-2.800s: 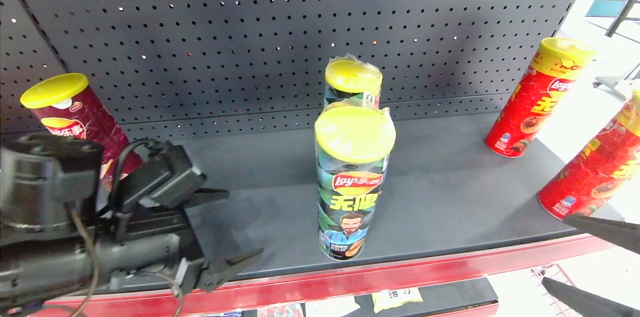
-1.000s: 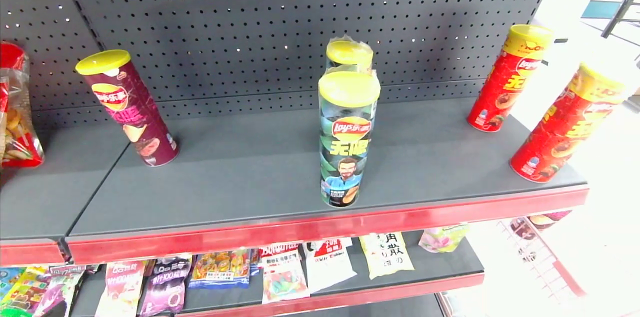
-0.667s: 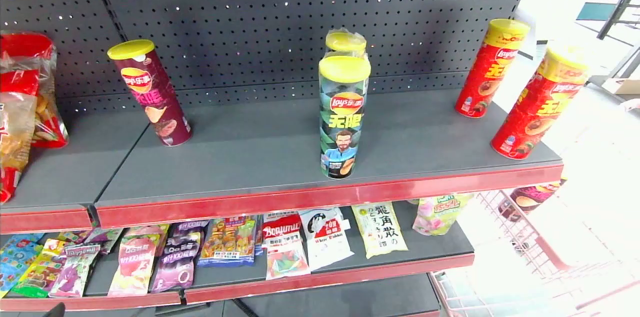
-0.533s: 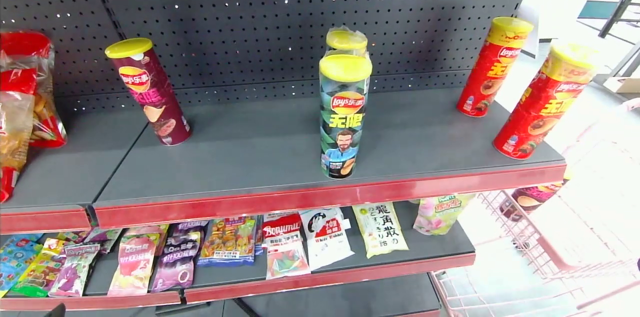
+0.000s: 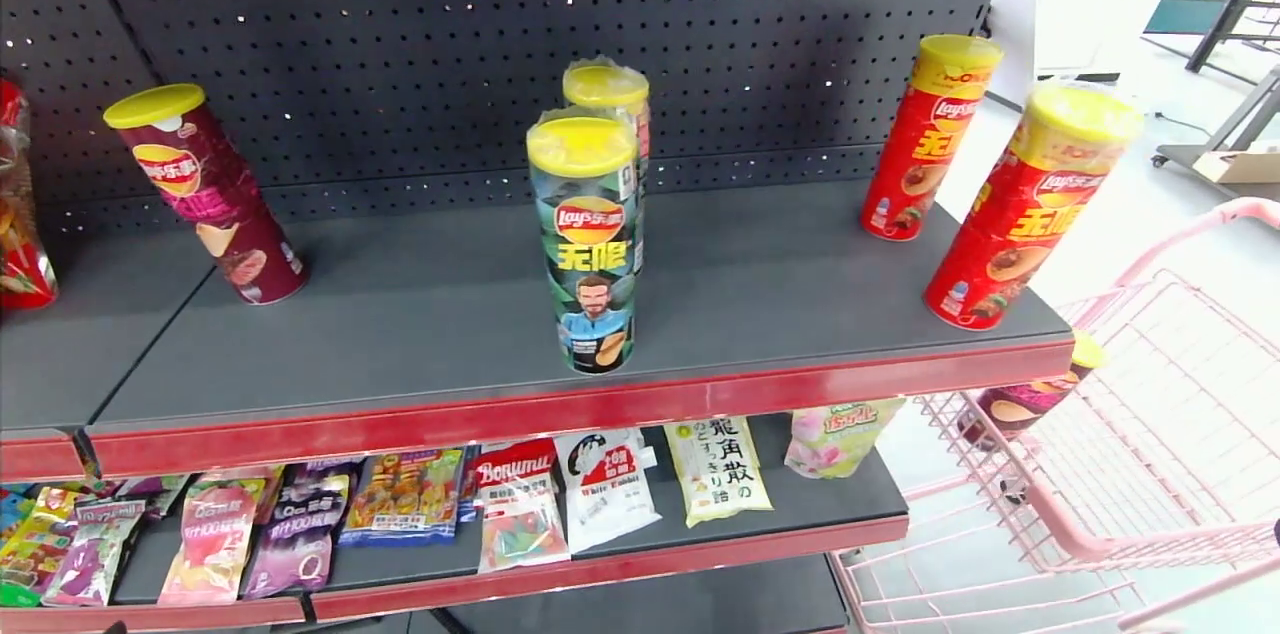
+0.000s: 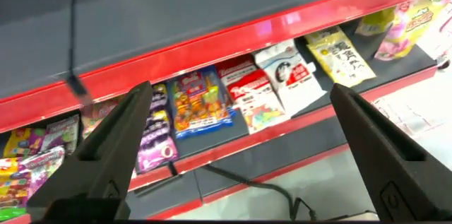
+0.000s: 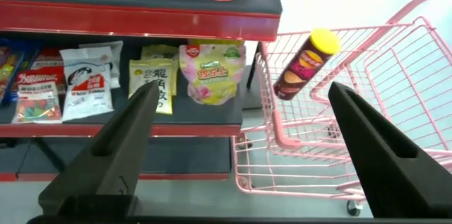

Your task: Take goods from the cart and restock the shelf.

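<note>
The left pincer (image 6: 240,88) and right pincer (image 7: 244,88) gape wide, empty; I'd line the right square across the can (image 7: 302,65) in the cart (image 7: 277,136), mid-body.

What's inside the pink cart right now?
One purple chip can with a yellow lid, leaning in the pink cart. The right hand covers part of the basket, so more may be hidden.

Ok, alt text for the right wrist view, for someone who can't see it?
The open right gripper hangs before a pink cart holding a tilted purple chip can with a yellow lid. Beside the cart, snack bags lie on a lower shelf with a red front edge.
</note>
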